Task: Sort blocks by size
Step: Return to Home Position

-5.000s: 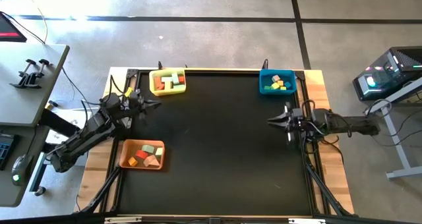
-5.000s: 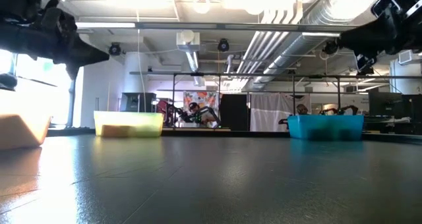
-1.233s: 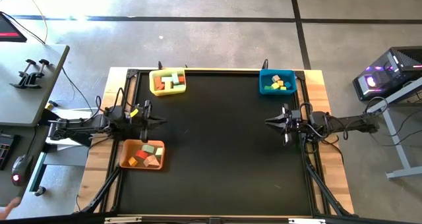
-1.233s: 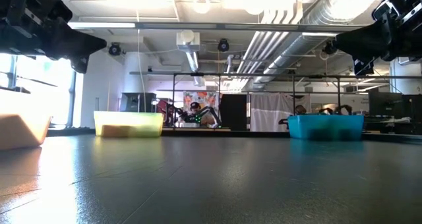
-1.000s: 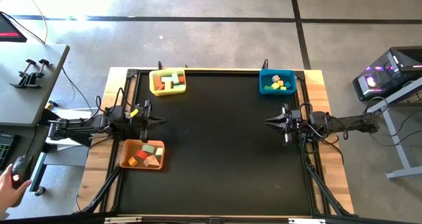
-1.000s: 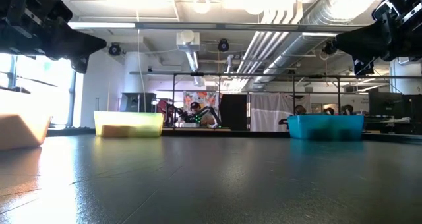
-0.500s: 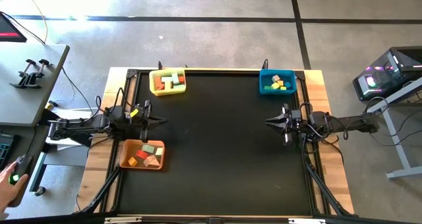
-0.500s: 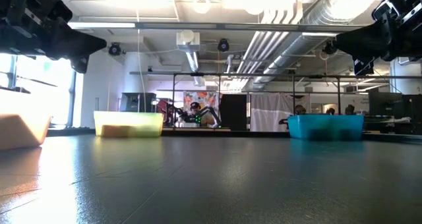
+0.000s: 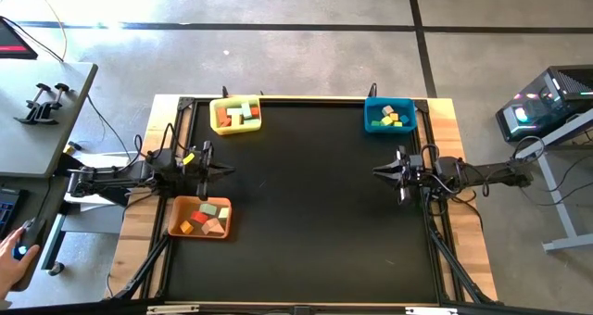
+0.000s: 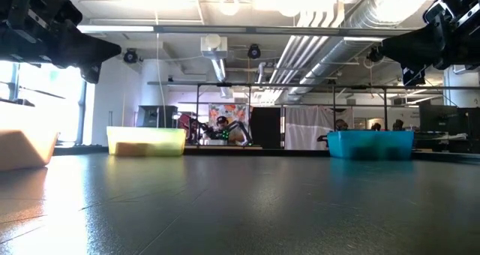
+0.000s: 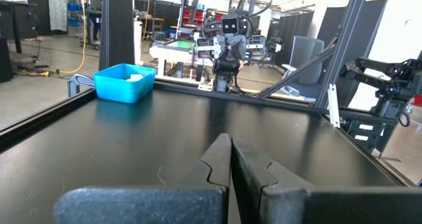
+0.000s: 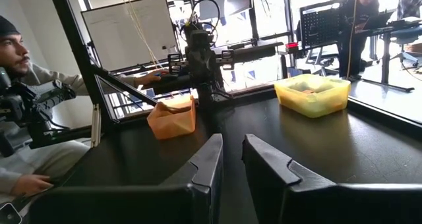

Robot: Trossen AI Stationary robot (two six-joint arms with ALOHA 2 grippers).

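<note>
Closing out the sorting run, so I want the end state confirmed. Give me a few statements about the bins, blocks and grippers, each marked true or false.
1. All the blocks in view sit inside bins; none lies on the black mat. True.
2. The blue bin stands right beside the orange bin. False: the high view shows the blue bin at the mat's top right corner and the orange bin at its left edge, far apart.
3. The left gripper grips a red block. False: its fingers are shut on nothing.
4. The right gripper hovers empty over the mat's right side. True.
</note>
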